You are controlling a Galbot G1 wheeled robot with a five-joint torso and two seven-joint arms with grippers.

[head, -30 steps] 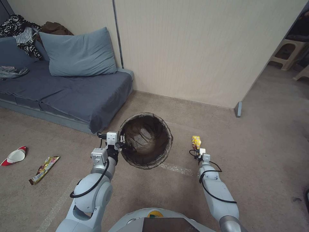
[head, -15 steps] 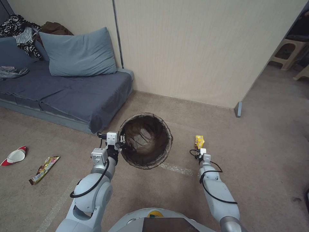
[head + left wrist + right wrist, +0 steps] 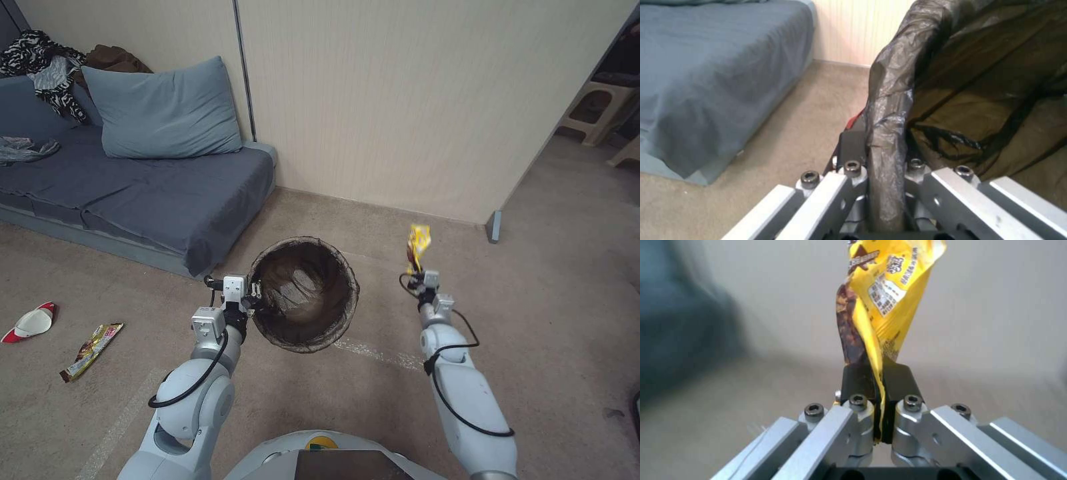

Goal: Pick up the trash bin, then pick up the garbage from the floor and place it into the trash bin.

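The trash bin (image 3: 303, 293), lined with a dark brown bag, hangs tilted above the carpet in the middle of the head view. My left gripper (image 3: 255, 293) is shut on its left rim (image 3: 887, 140), pinching the bag-covered edge. To the right of the bin, my right gripper (image 3: 416, 272) is raised and shut on a yellow snack wrapper (image 3: 419, 241), which stands up from the fingers (image 3: 889, 306). More garbage lies on the floor at the left: a gold-brown wrapper (image 3: 91, 350) and a red-and-white paper cup (image 3: 30, 323).
A blue-grey sofa (image 3: 133, 187) with a pillow and clothes stands at the left against the wall. A beige partition wall (image 3: 400, 100) runs behind the bin and ends at the right, beyond which plastic stools (image 3: 593, 110) stand. Open carpet lies to the right.
My right gripper has lifted the yellow wrapper up off the floor and farther forward. The bin and left gripper have barely shifted.
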